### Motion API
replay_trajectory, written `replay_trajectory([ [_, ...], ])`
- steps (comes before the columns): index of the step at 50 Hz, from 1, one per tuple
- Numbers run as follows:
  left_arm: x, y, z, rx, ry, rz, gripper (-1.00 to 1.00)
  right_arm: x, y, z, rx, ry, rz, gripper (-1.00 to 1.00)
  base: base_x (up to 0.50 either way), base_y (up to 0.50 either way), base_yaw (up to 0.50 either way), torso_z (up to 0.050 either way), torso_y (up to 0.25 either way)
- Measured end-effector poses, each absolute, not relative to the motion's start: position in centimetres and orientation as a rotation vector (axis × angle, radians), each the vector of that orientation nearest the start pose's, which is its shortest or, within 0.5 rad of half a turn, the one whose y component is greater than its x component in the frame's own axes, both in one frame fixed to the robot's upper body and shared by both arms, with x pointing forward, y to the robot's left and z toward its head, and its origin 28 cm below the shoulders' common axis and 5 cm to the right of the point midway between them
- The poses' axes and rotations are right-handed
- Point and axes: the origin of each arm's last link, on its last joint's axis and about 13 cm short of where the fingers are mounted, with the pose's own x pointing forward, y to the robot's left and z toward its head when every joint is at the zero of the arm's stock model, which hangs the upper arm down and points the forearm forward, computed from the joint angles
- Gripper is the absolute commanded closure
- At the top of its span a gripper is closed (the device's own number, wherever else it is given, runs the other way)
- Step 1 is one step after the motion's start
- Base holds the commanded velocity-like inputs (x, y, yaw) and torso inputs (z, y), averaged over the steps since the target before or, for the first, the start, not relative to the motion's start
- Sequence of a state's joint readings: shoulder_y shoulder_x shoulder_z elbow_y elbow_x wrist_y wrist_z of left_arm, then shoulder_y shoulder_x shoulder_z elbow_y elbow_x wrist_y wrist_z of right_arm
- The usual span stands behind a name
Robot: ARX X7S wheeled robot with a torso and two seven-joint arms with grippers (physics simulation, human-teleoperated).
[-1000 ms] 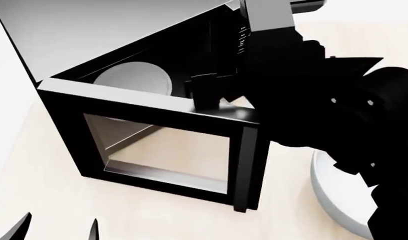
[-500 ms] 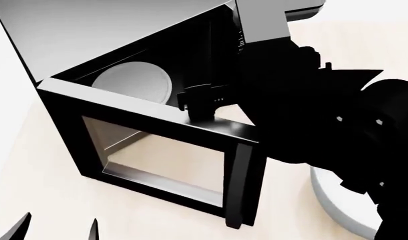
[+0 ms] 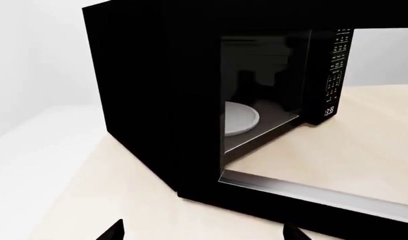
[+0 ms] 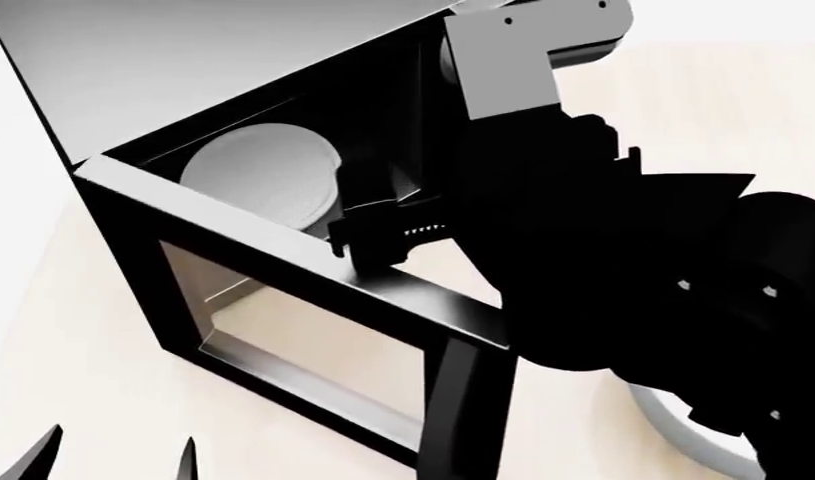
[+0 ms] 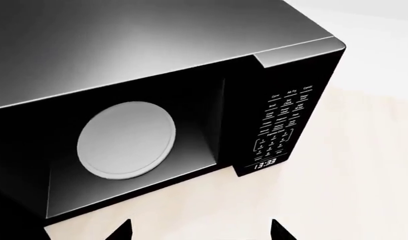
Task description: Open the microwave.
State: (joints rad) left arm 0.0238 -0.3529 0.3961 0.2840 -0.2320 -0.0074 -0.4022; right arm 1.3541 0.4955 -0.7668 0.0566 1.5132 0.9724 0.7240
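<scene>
The black microwave (image 4: 220, 60) with a grey top stands on the pale table, its door (image 4: 127, 230) swung well open towards me. The vertical handle (image 4: 467, 420) is at the door's free edge. The white turntable (image 4: 260, 180) shows inside the cavity. My right gripper (image 4: 367, 240) sits just behind the door's top edge, in front of the cavity. The right wrist view shows it open (image 5: 200, 232) and empty, facing the turntable (image 5: 127, 140), keypad (image 5: 281, 120) and clock (image 5: 265, 163). My left gripper (image 4: 114, 458) is open and empty, low at the near left, apart from the microwave (image 3: 137, 90).
A pale grey round object (image 4: 674, 425) lies on the table at the near right, mostly hidden by my right arm. The table's left edge runs beside the microwave. The open door's lower edge (image 3: 324, 195) juts out over the table.
The door has swung further open towards me. My right gripper has moved left and nearer along the door's top edge. The left gripper has not moved.
</scene>
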Motion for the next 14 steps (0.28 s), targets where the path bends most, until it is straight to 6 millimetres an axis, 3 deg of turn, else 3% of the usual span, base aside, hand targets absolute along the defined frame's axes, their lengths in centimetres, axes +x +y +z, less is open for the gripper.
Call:
replay_trajectory([
  [14,18.85,19.55,5.18,0.032,-0.132,-0.057,-1.00,30.47,-7.42,28.06,-0.101,0.322,0.315,-1.00,0.00,0.00,0.00,0.000,0.000],
])
